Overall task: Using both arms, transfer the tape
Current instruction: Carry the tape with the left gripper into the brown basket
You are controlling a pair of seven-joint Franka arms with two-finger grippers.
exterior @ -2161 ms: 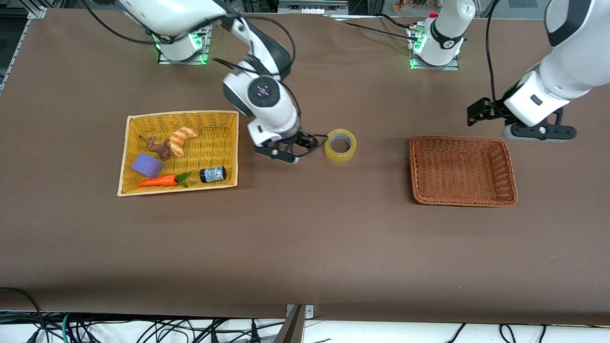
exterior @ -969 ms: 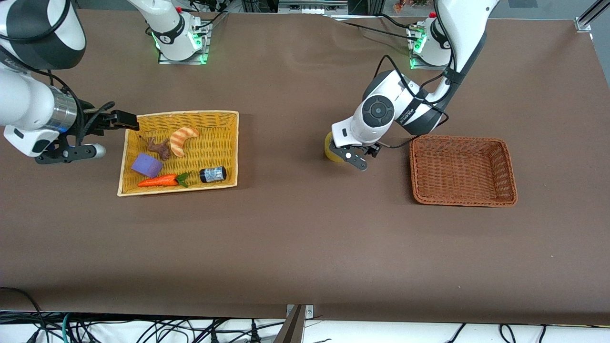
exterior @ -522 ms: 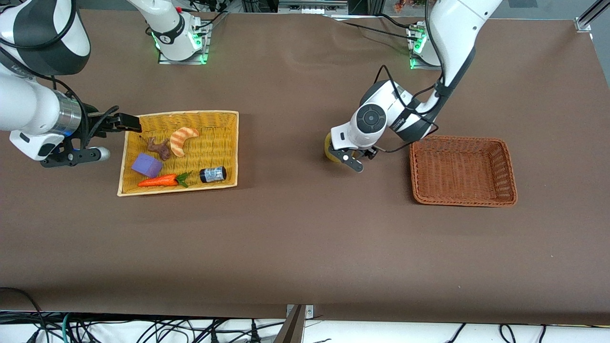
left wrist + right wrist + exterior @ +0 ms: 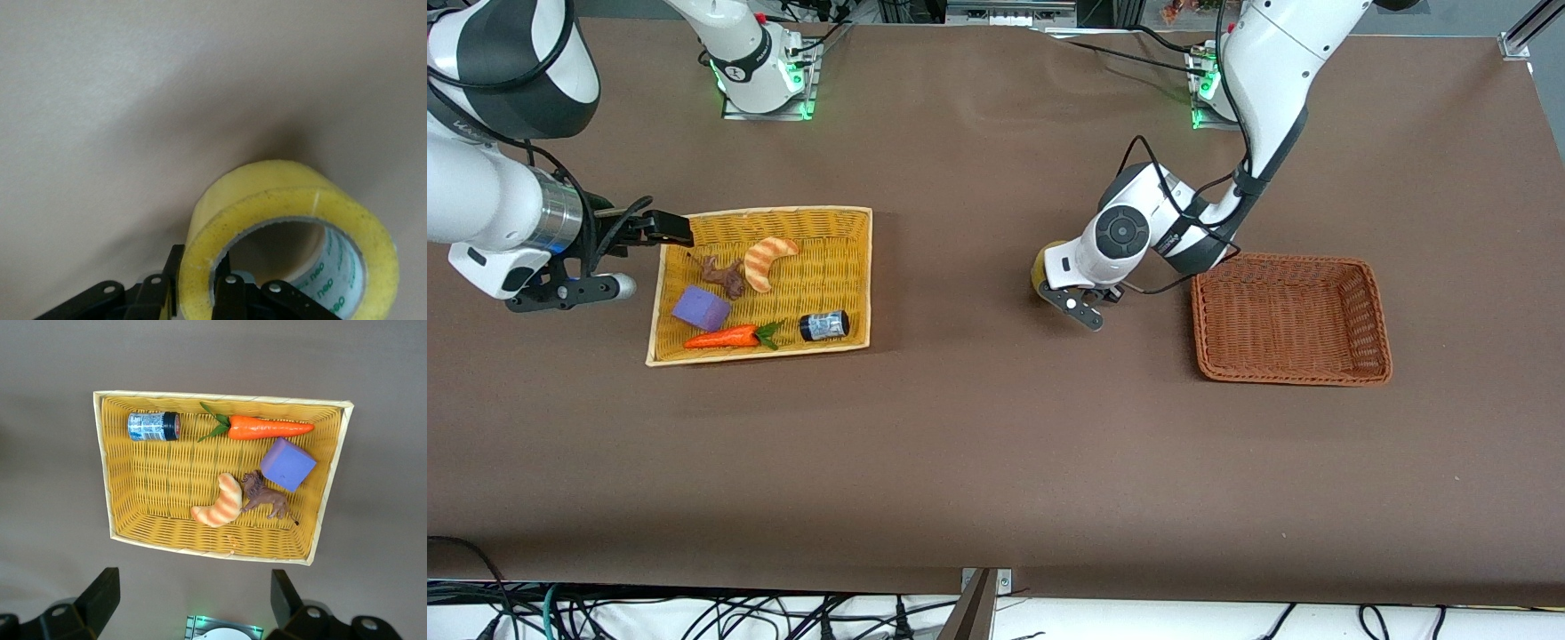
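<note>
Gripping tape [image 4: 280,207] wall, left end effector [image 4: 200,293]; right end effector [image 4: 193,603] spread.

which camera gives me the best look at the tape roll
The left wrist view: the tape is big at its lower right, with the left gripper shut on the roll's wall. In the front view only a yellow sliver shows beside that arm's wrist. The right wrist view shows none of it.

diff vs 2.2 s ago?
The right gripper left the tape and pulled back, open, beside the yellow basket. The left gripper came in and closed on the tape's wall. Tape spot, brown basket and toys unchanged.
</note>
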